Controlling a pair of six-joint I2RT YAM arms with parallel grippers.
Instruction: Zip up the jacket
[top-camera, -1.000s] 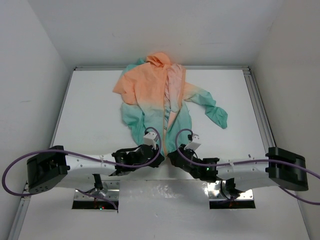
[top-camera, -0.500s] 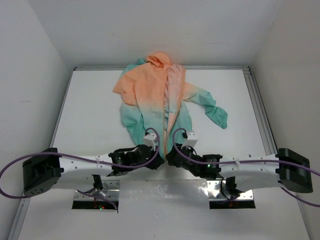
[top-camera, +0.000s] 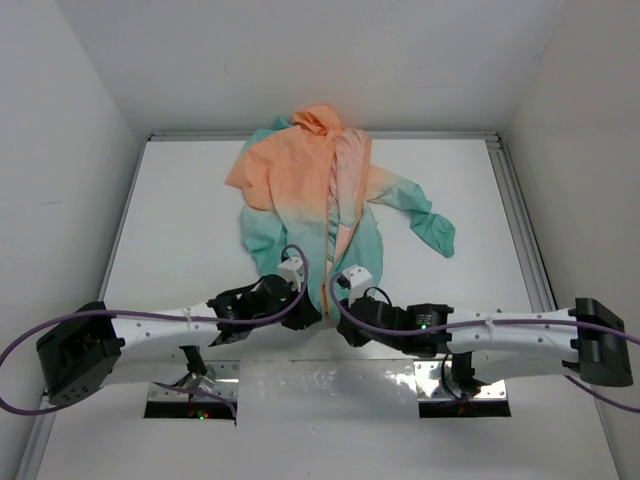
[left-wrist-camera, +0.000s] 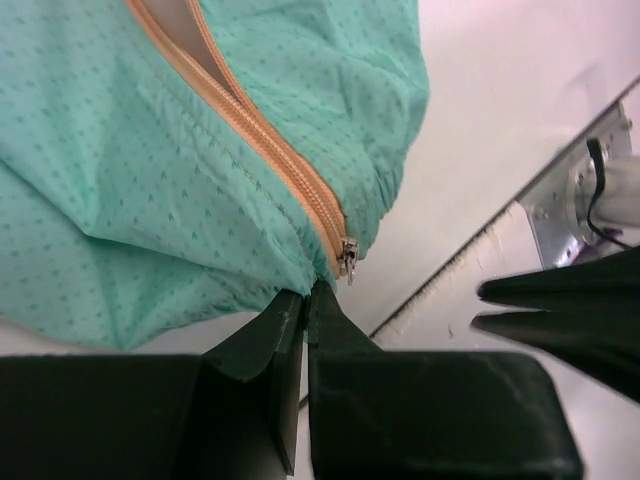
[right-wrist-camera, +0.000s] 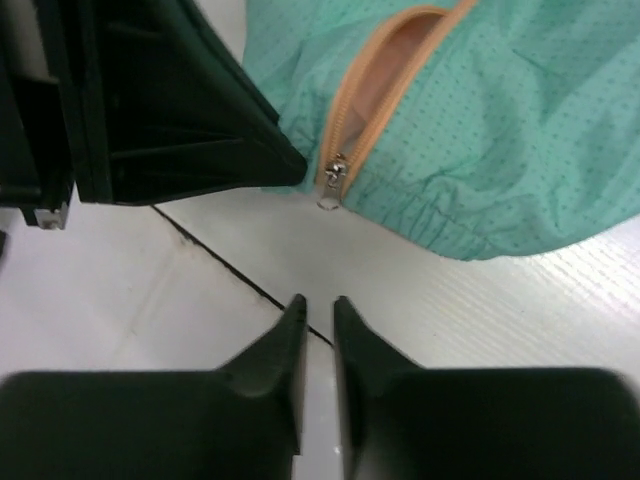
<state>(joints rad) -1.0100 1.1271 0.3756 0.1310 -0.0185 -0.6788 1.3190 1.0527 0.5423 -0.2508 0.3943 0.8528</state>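
Note:
The jacket (top-camera: 300, 190) lies flat on the white table, peach-orange at the far end and teal toward me, its front partly open. Its orange zipper (left-wrist-camera: 250, 130) ends at a small metal slider (left-wrist-camera: 347, 255) on the bottom hem, also seen in the right wrist view (right-wrist-camera: 333, 172). My left gripper (left-wrist-camera: 305, 293) is shut on the teal hem just beside the slider. My right gripper (right-wrist-camera: 316, 300) hovers over bare table a little short of the slider. Its jaws stand a narrow gap apart with nothing between them. Its tips (left-wrist-camera: 478, 306) also appear in the left wrist view.
One teal-cuffed sleeve (top-camera: 428, 222) stretches out to the right. A dark seam (right-wrist-camera: 225, 265) crosses the table under my right gripper. Two metal base plates (top-camera: 190, 395) sit at the near edge. White walls and a side rail (top-camera: 515, 210) enclose the table.
Both arms still stretch toward the centre of the hem. The right gripper has lifted a little and turned, and the two grippers now sit close together.

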